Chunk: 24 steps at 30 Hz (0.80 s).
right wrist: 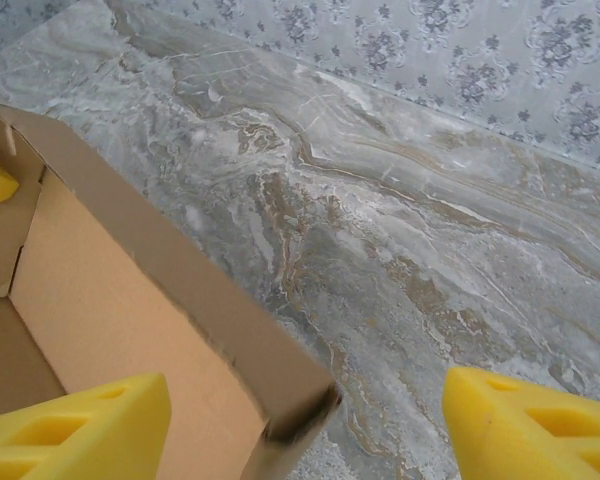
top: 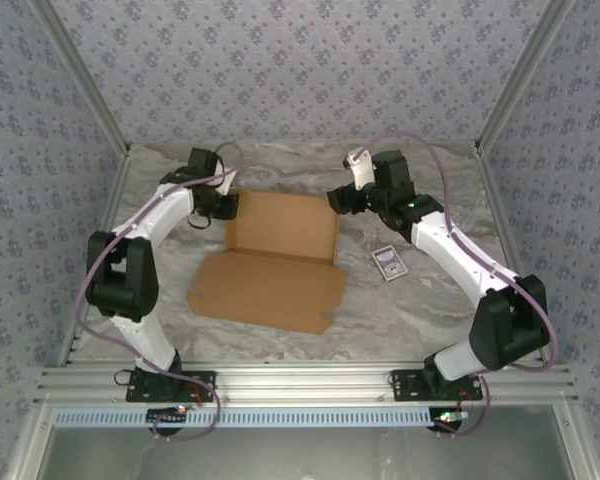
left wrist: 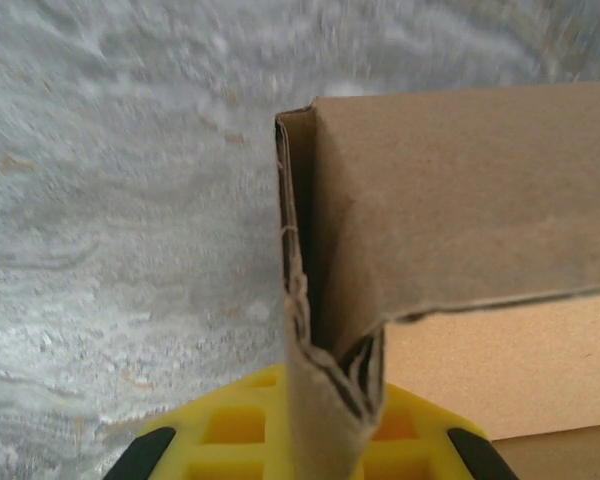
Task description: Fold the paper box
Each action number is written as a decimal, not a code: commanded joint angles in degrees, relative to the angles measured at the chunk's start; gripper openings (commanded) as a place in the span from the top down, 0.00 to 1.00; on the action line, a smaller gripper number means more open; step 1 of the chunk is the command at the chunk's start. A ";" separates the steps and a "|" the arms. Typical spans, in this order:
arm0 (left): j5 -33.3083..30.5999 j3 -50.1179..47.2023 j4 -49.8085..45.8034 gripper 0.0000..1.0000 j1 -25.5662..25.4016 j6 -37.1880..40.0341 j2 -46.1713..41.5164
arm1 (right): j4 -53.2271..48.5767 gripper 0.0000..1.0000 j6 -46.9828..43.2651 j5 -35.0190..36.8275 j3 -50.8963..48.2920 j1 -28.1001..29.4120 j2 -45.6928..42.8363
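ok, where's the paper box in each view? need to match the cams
Top external: paper box at the table's centre, between the two arms.
Left wrist: paper box across centre and right, its corner wall pinched in the left gripper at the bottom edge.
Right wrist: paper box lower left, its near corner between the open right gripper.
Shared landmark: the grey marbled table around the box in all three.

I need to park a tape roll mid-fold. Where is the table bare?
Bare: the far strip between paper box and back wall; the near-right patch between box, small card and right arm. Crowded: the box's far corners, at the left gripper and right gripper.
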 commanded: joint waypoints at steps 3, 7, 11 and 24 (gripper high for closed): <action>0.31 8.94 -16.10 1.00 -0.12 7.69 6.97 | -0.68 0.26 -1.46 0.86 1.35 0.22 1.01; -2.33 15.01 -22.90 1.00 -0.86 10.41 12.33 | -0.51 0.27 -0.76 1.78 0.86 0.22 1.11; -5.65 22.49 -29.47 0.98 -2.21 12.16 19.11 | -0.34 0.27 -0.13 2.81 0.43 0.29 1.27; -3.30 47.47 -39.20 0.59 -4.15 13.82 33.58 | -0.53 0.28 2.29 3.94 -3.10 0.40 2.04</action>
